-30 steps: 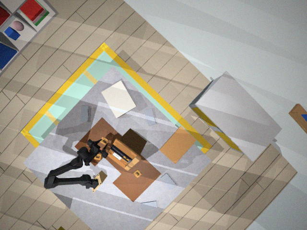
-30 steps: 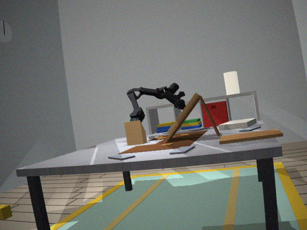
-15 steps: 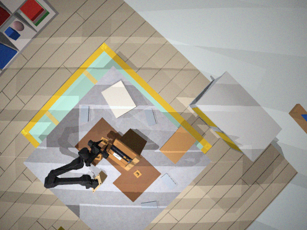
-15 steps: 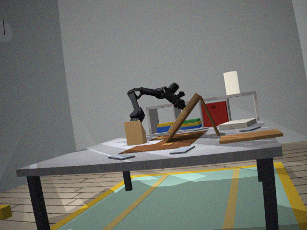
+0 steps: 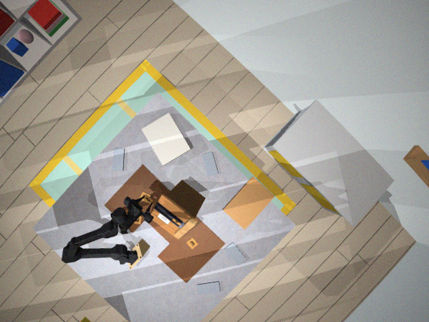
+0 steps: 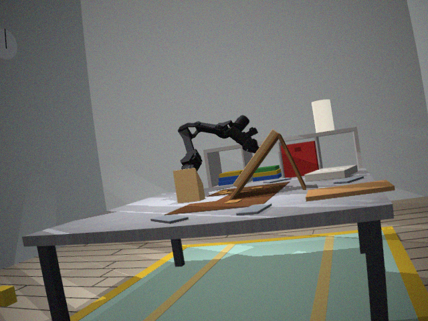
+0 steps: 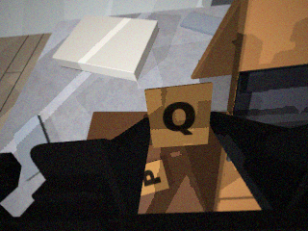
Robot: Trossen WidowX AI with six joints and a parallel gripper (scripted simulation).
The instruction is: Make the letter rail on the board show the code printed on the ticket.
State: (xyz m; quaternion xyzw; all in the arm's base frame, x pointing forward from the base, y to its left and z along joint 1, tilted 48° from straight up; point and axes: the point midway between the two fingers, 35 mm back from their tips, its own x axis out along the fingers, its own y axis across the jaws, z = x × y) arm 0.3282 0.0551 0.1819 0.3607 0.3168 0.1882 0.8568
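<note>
My gripper (image 5: 148,201) (image 6: 255,150) (image 7: 178,118) is shut on the Q tile (image 7: 179,116), held upright with its letter towards the wrist camera. It is above the brown mat (image 5: 188,265) (image 6: 204,208), by the upper-left end of the rail (image 5: 169,215) (image 7: 271,98) in the top view. The rail is on the tilted wooden board (image 6: 257,162); no letter tile shows in its visible part. The P tile (image 7: 155,177) lies on the mat below. Another tile (image 5: 192,243) lies beyond the board's other end. The ticket (image 5: 163,217) is unreadable. Another tile is mostly hidden under the arm.
A white slab (image 5: 166,138) (image 6: 330,173) (image 7: 108,43) lies behind the mat. An orange wooden panel (image 5: 247,202) (image 6: 349,190) is near the counter's edge. Several flat blue-grey pads lie about, one (image 5: 209,162) beyond the board. The arm stands on a wooden block (image 6: 186,184).
</note>
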